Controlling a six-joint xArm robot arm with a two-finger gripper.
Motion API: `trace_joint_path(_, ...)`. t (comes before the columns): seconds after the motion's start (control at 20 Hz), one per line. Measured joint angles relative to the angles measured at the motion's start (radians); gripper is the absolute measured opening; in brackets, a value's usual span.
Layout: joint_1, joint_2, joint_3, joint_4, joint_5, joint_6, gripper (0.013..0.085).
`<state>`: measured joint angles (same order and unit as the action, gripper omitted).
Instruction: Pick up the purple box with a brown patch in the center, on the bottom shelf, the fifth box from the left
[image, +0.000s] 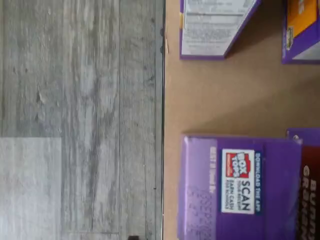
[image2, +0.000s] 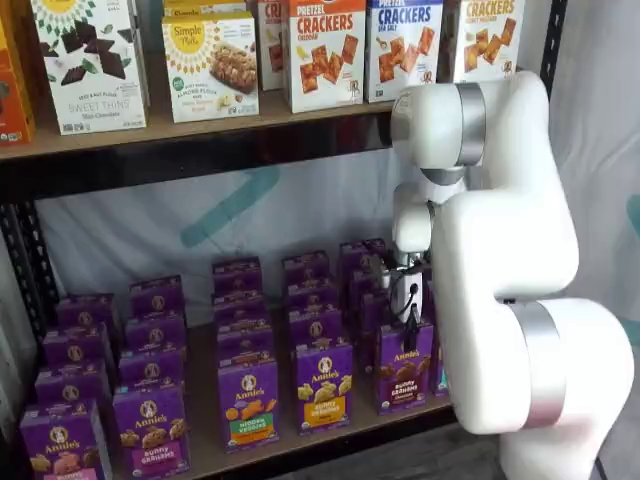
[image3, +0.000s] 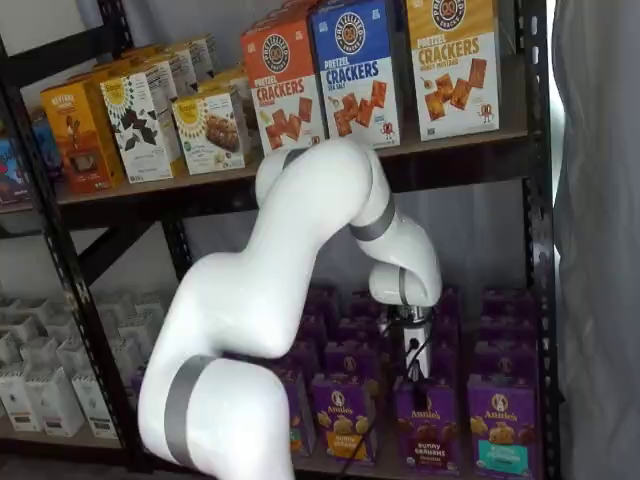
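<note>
Black two-finger gripper (image3: 413, 368) is hanging just above the small purple carton w/ brown "bunny grahams" panel (image3: 427, 424), jaws released, gripping nothing. Carton is standing upright at front of tan-brown bottom shelf board (image2: 290, 443). Purple neighbours are flanking it: 1 w/ yellow panel (image2: 323, 385), 1 w/ teal (image3: 500, 424).

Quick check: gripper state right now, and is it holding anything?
Gripper: open, holding nothing; it hangs just above the purple box on the bottom shelf.
</note>
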<state>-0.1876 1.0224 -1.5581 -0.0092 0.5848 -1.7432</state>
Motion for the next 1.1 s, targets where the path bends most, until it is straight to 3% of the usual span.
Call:
trace_joint_path(0.15,-0.002,0.028,-0.016,-0.010,-0.011,0.006,0.0850)
trace_joint_path(0.7,-0.012,0.056,-0.023,0.029,-0.036,-0.038,0.0850)
trace_joint_path(0.9,-0.014,0.051,-0.015,0.028,-0.036,-0.038,0.0730)
trace_joint_path(0.95,-0.013,0.051,-0.013,0.030,-0.037,-0.040,0.0730)
trace_joint_path(1.05,-0.012,0.047,-0.007,0.043,-0.041,-0.051,0.0650)
trace_joint_path(1.1,-0.012,0.046,-0.005,0.049,-0.043,-0.056,0.0650)
